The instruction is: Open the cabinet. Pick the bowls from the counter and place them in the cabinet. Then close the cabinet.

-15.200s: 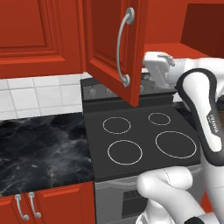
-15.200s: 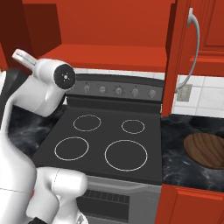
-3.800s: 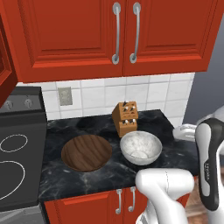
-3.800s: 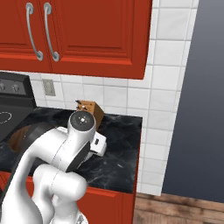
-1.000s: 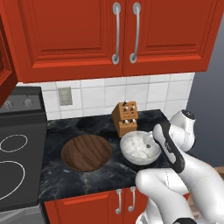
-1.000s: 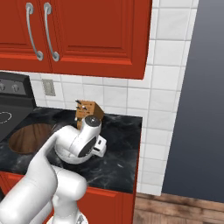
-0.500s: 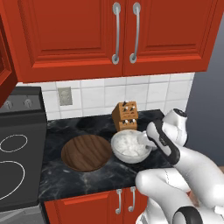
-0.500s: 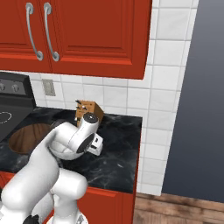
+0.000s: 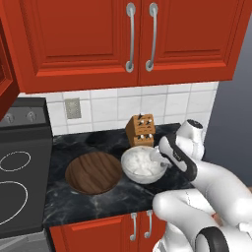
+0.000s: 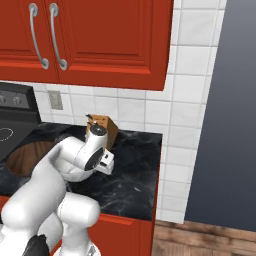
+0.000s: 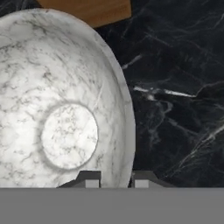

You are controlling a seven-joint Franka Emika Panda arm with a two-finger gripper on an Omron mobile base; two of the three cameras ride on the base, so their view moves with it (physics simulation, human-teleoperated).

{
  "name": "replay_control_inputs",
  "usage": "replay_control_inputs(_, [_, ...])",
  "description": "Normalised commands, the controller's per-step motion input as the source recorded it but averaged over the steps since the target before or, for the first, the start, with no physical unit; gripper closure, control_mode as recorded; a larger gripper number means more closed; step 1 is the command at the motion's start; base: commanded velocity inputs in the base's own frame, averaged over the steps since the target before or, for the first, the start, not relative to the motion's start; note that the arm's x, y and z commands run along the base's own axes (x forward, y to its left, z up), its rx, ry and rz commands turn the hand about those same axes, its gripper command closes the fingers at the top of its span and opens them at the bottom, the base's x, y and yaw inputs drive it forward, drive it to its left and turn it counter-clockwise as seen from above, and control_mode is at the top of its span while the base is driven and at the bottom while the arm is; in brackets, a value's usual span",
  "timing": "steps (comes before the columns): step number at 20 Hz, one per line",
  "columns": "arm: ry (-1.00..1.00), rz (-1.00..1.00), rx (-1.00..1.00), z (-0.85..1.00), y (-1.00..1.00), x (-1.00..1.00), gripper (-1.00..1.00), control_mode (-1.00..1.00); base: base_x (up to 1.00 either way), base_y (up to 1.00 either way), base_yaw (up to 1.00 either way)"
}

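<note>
The marbled grey-white bowl [image 9: 141,165] sits right of centre on the black marble counter [image 9: 118,199]. My gripper [image 9: 162,160] is at its right rim. In the hand view the bowl [image 11: 65,118] curves up on the left, and the gripper [image 11: 116,180] is shut on its rim, one fingertip inside and one outside. The dark wood-grain bowl [image 9: 93,172] lies just left of the marbled one, and its edge [image 10: 22,157] shows beside the arm. Overhead, the red double-door cabinet [image 9: 140,37] with long silver handles is shut.
A wooden knife block [image 9: 141,130] stands against the tiled wall right behind the marbled bowl. The black stovetop [image 9: 19,187] lies to the left, with a red door [image 9: 6,74] swung open above it. The counter ends at the right near a grey wall [image 10: 225,125].
The fingers have shut on the marbled bowl's rim, and the bowl has shifted a little to the left with the hand. The wood-grain bowl has also shifted a little to the left.
</note>
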Motion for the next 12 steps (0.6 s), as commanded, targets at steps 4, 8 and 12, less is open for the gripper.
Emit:
replay_control_inputs(4, [0.00,0.00,0.00,0.03,-0.52,-0.41,1.00,-1.00,0.00,0.00,0.00])
replay_control_inputs(8, [0.00,0.00,0.00,0.20,-0.77,-0.44,1.00,-1.00,0.00,0.00,0.00])
replay_control_inputs(12, [0.00,0.00,0.00,0.35,-0.72,-0.35,1.00,-1.00,0.00,0.00,0.00])
